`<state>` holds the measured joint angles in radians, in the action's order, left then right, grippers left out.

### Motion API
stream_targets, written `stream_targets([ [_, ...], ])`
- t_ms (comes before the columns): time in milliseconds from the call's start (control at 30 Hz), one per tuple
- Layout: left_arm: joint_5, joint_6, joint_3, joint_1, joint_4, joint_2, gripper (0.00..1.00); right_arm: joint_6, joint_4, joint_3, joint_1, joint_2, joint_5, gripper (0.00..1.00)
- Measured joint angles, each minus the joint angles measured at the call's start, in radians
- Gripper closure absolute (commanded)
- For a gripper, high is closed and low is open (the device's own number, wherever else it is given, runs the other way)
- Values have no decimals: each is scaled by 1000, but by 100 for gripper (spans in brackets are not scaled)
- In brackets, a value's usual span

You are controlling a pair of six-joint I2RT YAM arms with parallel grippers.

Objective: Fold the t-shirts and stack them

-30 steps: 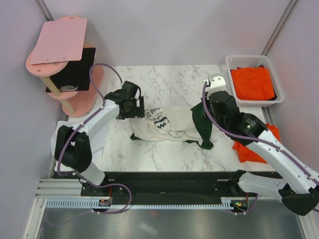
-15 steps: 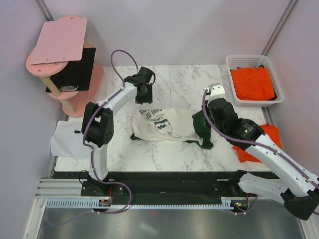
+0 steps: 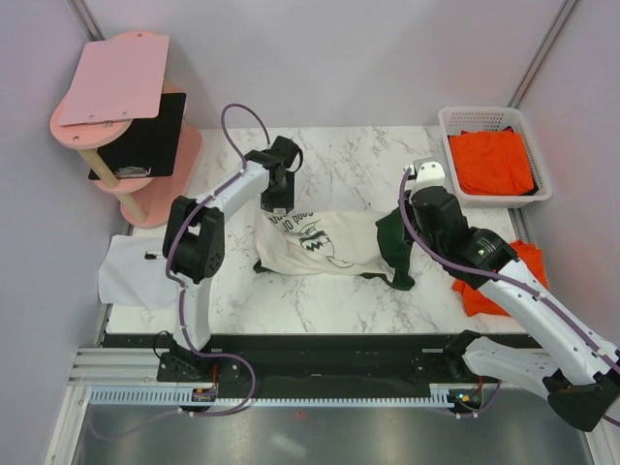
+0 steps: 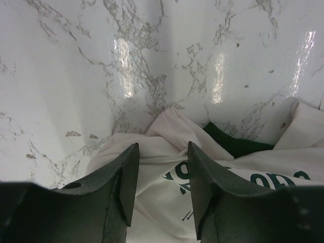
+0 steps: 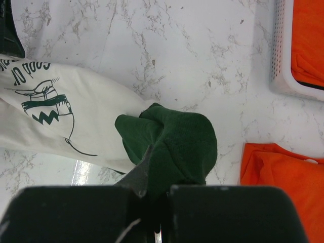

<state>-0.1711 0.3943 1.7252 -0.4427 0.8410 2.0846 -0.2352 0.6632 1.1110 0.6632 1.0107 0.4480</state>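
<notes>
The cream-white t-shirt (image 3: 325, 244) with a dark green print lies crumpled mid-table. My left gripper (image 3: 279, 201) hovers at its far left edge. In the left wrist view the gripper (image 4: 162, 149) is open, its fingers straddling a cream fold (image 4: 169, 124) without pinching it, and the green collar (image 4: 233, 145) lies to the right. My right gripper (image 5: 162, 174) is shut on the shirt's dark green sleeve (image 5: 185, 139), bunched and lifted slightly at the shirt's right end (image 3: 392, 242). One orange t-shirt (image 3: 492, 162) fills the basket; another (image 3: 477, 295) lies at the table's right edge.
A white plastic basket (image 3: 445, 121) stands at the far right corner. A white cloth lies at the left edge. A pink stand (image 3: 107, 92) with a black board rises at the far left. The right arm (image 3: 523, 291) stretches over the orange shirt on the table.
My left gripper swung from the shirt's left side up to its far edge and narrowed its jaws. The right gripper kept hold of the green sleeve and barely shifted.
</notes>
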Motion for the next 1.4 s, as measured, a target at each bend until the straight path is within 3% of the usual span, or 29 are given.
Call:
stream_targets([
  [33,3,-3,0,0,3,0,54,0,-2,0,-2,0,-5,100],
  [167,26,-18,19,0,18,16,98,1,-13,0,-13,1,-15,100],
  [567,-29,-27,88,-2,49,39,98,8,-69,-35,-39,25,-55,100],
  [700,-80,-27,126,-2,51,-57,98,8,-89,-47,-45,42,-71,100],
  [833,-123,-26,92,-2,38,-256,98,8,-107,-57,-47,44,-85,100],
  [1000,-143,-3,-136,-2,8,-572,98,7,-119,-66,-49,33,-96,100],
  [1200,-92,136,-586,-26,-3,-798,98,4,-118,-90,-52,14,-101,100],
  [1400,31,391,-1021,-249,21,-1114,98,3,-117,-107,-52,13,-105,100],
])
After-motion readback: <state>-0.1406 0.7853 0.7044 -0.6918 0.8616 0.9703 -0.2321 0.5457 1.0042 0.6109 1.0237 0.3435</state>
